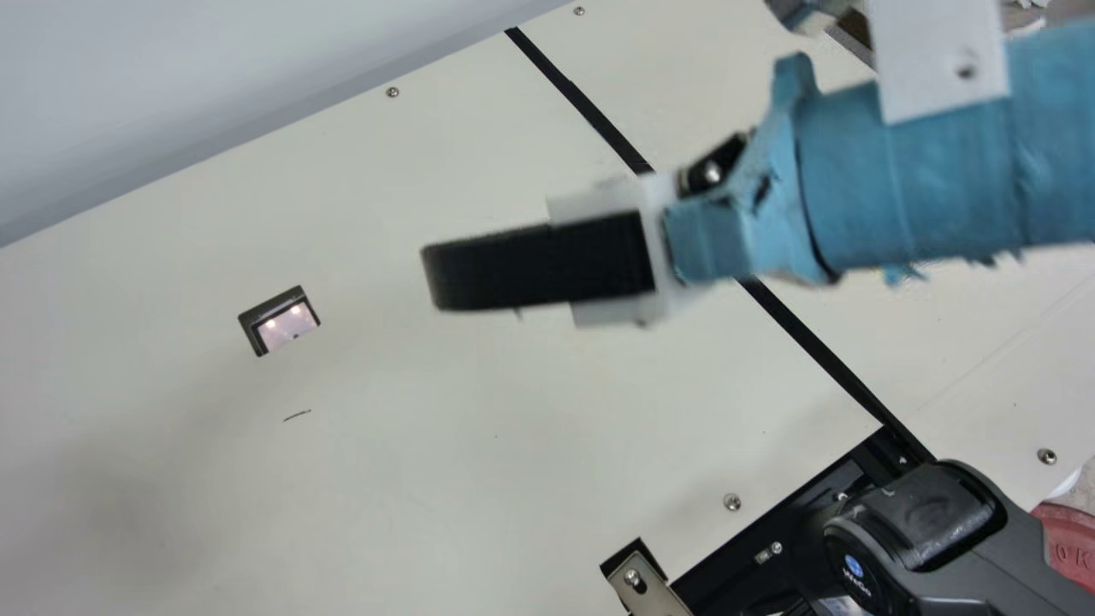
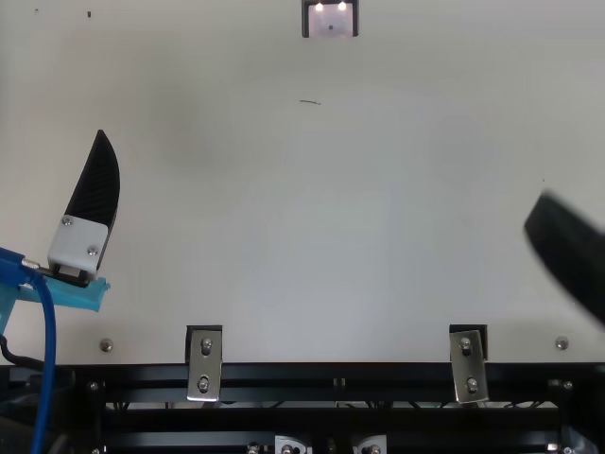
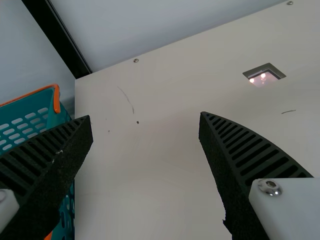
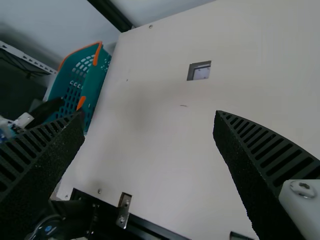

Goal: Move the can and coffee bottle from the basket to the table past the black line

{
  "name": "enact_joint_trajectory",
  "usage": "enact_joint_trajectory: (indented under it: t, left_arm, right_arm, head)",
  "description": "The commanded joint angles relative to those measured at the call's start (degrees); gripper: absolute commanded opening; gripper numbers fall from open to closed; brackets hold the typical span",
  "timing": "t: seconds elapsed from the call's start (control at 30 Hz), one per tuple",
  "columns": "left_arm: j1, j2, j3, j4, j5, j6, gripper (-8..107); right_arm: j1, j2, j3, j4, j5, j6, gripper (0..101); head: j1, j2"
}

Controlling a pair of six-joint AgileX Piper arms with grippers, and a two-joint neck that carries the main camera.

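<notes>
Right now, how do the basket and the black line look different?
The basket is teal with orange trim, while the line is plain black. The basket has raised walls full of holes; the line is a narrow, solid strip lying flat. The basket is at the edge of the table, whereas the line runs across its top.

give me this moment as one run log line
left end effector: open, empty | right end effector: open, empty, above table | basket: beside table edge | black line: across table
</notes>
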Motion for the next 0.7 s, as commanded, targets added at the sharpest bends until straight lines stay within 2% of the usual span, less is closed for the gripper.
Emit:
enact_joint_trajectory:
  t: [0.0, 0.07, 0.2, 0.67]
  left_arm:
    - [0.0, 0.0, 0.0, 0.0, 0.0, 0.0, 90]
    - [0.0, 0.0, 0.0, 0.0, 0.0, 0.0, 90]
    - [0.0, 0.0, 0.0, 0.0, 0.0, 0.0, 90]
    - [0.0, 0.0, 0.0, 0.0, 0.0, 0.0, 90]
  right_arm:
    - [0.0, 0.0, 0.0, 0.0, 0.0, 0.0, 101]
    - [3.1, -2.3, -0.3, -2.5, 0.1, 5.8, 101]
    - [5.2, -3.1, -0.4, -4.6, 0.0, 12.3, 101]
    - [5.0, -2.6, 0.4, -5.2, -0.4, 12.6, 101]
  head:
    - [-0.2, -0.9]
    - [-0.2, -0.9]
    - [-0.2, -0.9]
    - [-0.2, -0.9]
